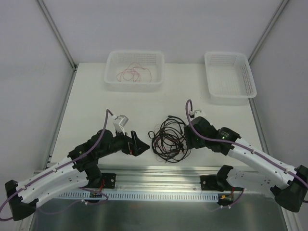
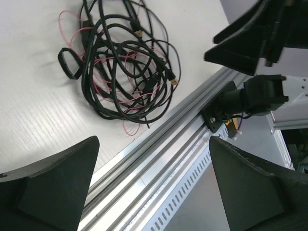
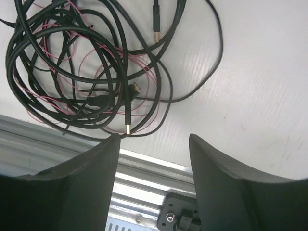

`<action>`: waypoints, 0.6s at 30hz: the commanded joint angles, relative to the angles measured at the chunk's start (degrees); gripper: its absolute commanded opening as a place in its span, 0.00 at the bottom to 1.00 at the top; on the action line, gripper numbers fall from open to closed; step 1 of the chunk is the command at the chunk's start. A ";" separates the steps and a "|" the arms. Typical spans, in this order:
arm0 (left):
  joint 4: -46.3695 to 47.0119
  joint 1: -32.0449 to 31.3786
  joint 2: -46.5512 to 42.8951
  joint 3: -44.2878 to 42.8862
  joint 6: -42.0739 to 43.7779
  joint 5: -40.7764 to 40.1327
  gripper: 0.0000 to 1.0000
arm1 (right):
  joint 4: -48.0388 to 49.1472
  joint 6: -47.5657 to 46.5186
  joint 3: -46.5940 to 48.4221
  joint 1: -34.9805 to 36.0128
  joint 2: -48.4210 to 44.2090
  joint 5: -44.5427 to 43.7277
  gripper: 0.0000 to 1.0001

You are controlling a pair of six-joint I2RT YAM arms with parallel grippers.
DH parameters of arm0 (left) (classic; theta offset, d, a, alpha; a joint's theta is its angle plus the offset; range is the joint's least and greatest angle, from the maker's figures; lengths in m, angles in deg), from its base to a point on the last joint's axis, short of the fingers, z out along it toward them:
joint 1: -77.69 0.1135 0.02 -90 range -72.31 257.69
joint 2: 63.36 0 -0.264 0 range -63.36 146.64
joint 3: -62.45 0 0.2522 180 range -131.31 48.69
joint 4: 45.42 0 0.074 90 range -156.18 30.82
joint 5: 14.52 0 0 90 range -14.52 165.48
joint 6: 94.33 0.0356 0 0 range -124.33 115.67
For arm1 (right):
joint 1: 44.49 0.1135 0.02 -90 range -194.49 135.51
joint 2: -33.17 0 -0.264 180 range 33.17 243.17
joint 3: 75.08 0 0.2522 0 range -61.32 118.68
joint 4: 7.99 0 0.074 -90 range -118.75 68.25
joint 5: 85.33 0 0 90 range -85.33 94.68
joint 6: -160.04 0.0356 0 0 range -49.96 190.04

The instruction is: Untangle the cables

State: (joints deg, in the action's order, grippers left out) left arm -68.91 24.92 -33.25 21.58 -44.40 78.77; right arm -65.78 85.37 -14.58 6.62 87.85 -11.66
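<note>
The cables (image 1: 168,138) lie in one tangled heap on the white table near its front edge: black ones with small gold-tipped plugs, and thin red-pink ones woven through. The same heap fills the upper left of the left wrist view (image 2: 122,62) and of the right wrist view (image 3: 82,67). My left gripper (image 1: 138,145) sits just left of the heap, wide open, with only the aluminium rail between its fingers (image 2: 53,187). Just right of the heap, my right gripper (image 1: 188,139) is open and holds nothing; its left fingertip (image 3: 108,149) is right beside a black loop.
A white basket (image 1: 111,72) at the back left holds a loose red-pink wire (image 1: 135,73). A second white basket (image 1: 230,77) stands at the back right. An aluminium rail (image 1: 159,175) runs along the front edge, carrying both arm bases.
</note>
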 commanded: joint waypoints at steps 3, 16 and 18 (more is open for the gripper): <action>1.04 0.48 4.69 2.24 -6.50 -6.44 0.99 | -0.80 -1.70 7.65 4.69 -1.94 -3.10 0.66; -1.34 0.83 10.85 8.04 -19.51 -16.65 0.90 | 30.90 9.53 6.26 11.90 20.37 4.91 0.56; -1.34 0.83 10.41 9.01 -19.78 -16.74 0.89 | 33.56 11.55 6.34 11.99 25.03 4.48 0.53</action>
State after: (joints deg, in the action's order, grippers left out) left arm -69.79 24.94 -21.62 29.42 -61.06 65.02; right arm -41.87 90.99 -7.94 18.27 109.94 -7.25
